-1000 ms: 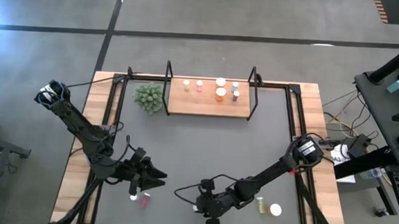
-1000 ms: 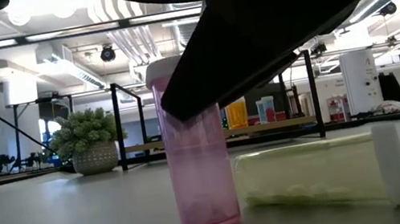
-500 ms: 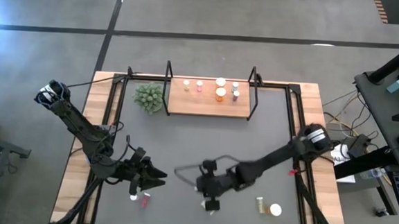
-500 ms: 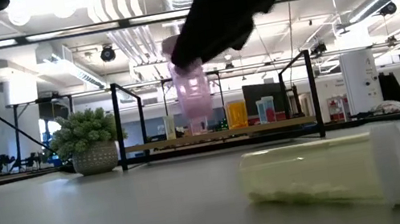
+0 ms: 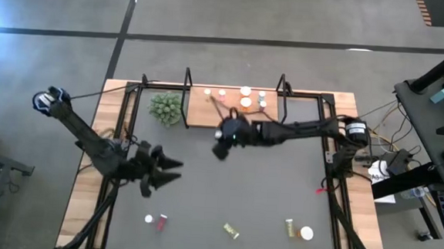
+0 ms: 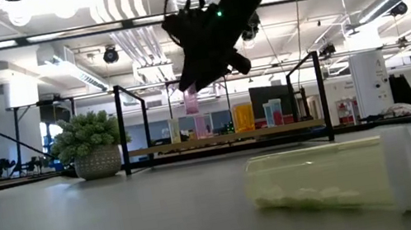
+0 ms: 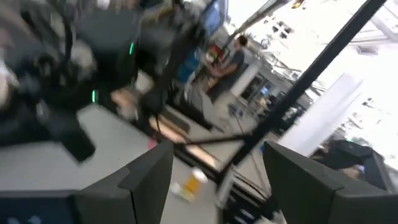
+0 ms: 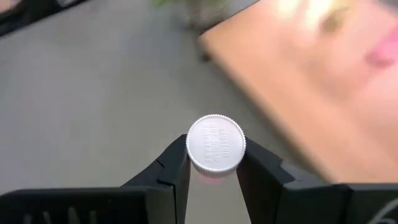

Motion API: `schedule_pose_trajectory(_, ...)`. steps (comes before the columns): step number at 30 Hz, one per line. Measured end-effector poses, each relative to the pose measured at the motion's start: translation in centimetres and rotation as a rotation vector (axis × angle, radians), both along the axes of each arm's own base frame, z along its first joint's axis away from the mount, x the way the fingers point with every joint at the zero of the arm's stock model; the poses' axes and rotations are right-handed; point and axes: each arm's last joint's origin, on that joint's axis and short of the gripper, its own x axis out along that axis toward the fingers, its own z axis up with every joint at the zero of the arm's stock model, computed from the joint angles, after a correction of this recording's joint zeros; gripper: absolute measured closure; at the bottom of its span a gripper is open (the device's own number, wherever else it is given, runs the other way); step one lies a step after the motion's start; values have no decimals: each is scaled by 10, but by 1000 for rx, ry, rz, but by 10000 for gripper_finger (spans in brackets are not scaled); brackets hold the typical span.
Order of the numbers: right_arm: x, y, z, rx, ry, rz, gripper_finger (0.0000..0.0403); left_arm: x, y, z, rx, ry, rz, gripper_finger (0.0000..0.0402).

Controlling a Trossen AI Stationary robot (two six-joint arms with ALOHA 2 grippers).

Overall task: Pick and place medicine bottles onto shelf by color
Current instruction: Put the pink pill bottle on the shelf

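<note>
Right gripper (image 8: 212, 171): clamped on small pink white-capped medicine bottle (image 8: 216, 144); lifted off dark grey surface (image 5: 226, 179), carried up beside light-brown wooden shelf (image 5: 207, 113); placement pending; left gripper (image 5: 165, 173) spread apart, empty.

Two arms, each with one gripper: left gripper (image 5: 174, 170), right gripper (image 5: 222, 144). One shelf (image 5: 234, 114) carrying six medicine bottles (image 5: 246, 103). One pink bottle (image 6: 191, 100) held aloft. Five more bottles on one dark mat (image 5: 241, 187). One plant (image 5: 166, 108).
</note>
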Motion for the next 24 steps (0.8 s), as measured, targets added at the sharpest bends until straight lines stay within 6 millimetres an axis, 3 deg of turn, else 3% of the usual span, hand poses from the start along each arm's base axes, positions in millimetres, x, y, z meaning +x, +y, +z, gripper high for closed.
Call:
schedule_pose_trajectory(6, 1, -35, -1, -15, -70, -198, 298, -43, 38, 27, 138, -74, 45, 169)
schedule_pose_trajectory(10, 6, -49, -1, -8, -159, -245, 298, -66, 56, 32, 156, -108, 57, 169)
schedule_pose_trajectory(17, 8, -69, -11, -22, -165, -321, 298, -75, 63, 29, 155, -110, 63, 169)
schedule_pose_trajectory(24, 4, -92, -19, -25, -147, -398, 298, -71, 59, 27, 191, -84, 78, 169)
